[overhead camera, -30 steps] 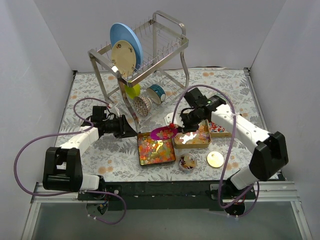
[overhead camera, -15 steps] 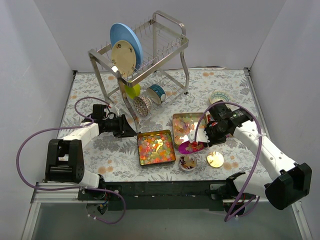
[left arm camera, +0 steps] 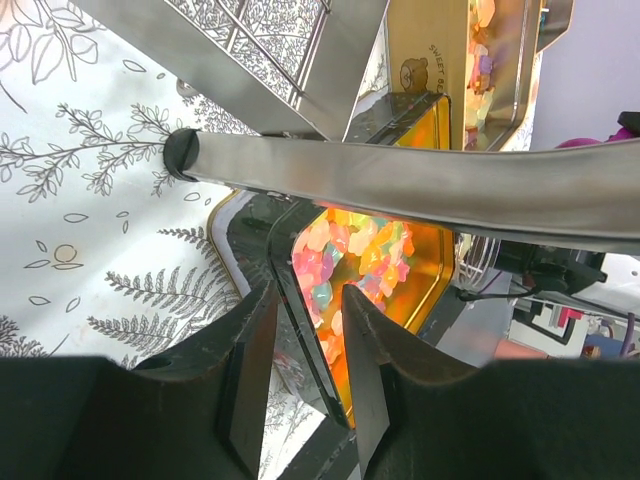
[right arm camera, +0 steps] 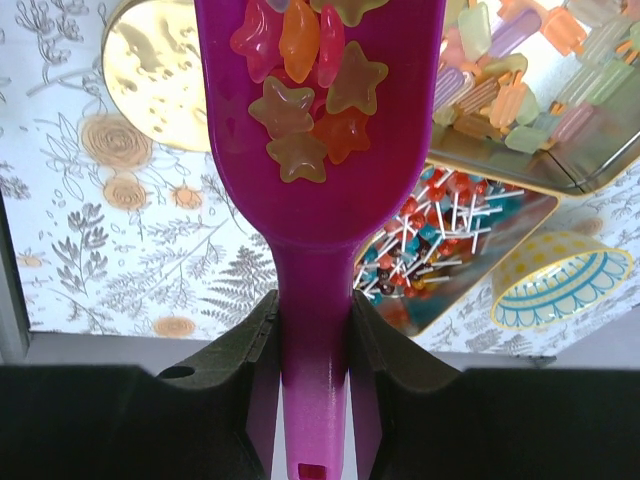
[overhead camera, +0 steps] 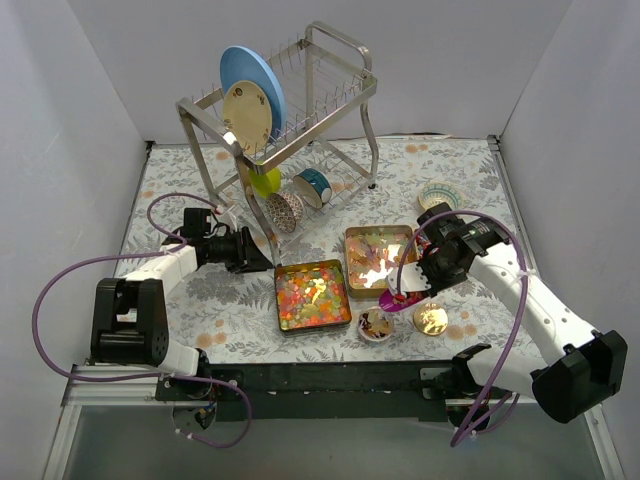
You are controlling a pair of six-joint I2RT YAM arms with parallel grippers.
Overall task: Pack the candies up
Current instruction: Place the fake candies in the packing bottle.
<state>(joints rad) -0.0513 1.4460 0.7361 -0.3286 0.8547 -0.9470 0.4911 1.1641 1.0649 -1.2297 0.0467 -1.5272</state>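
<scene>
My right gripper [overhead camera: 418, 283] [right arm camera: 313, 305] is shut on the handle of the purple scoop [overhead camera: 395, 300] [right arm camera: 310, 200]. The scoop holds several star-shaped gummies [right arm camera: 300, 110] and hangs above the table between a small round jar [overhead camera: 376, 324] and the gold lid [overhead camera: 431, 319] [right arm camera: 150, 80]. My left gripper [overhead camera: 262, 262] [left arm camera: 305, 300] is part open just above the left wall of a gold tin [overhead camera: 281, 320] [left arm camera: 430, 270] full of mixed gummies [overhead camera: 312, 293] [left arm camera: 350, 250]. A second tin [overhead camera: 349, 262] [right arm camera: 500, 170] behind the scoop holds popsicle-shaped gummies [right arm camera: 520, 90].
A third tin of lollipop candies [right arm camera: 440, 250] lies under my right arm, hidden in the top view. A blue-patterned bowl [overhead camera: 438, 195] [right arm camera: 545, 290] sits at the right. The metal dish rack [overhead camera: 290, 110] [left arm camera: 420, 185] with plates and cups stands behind my left gripper.
My right arm has carried the loaded scoop from over the tins to the right and nearer, to beside the small jar. My left arm has stayed at the tin.
</scene>
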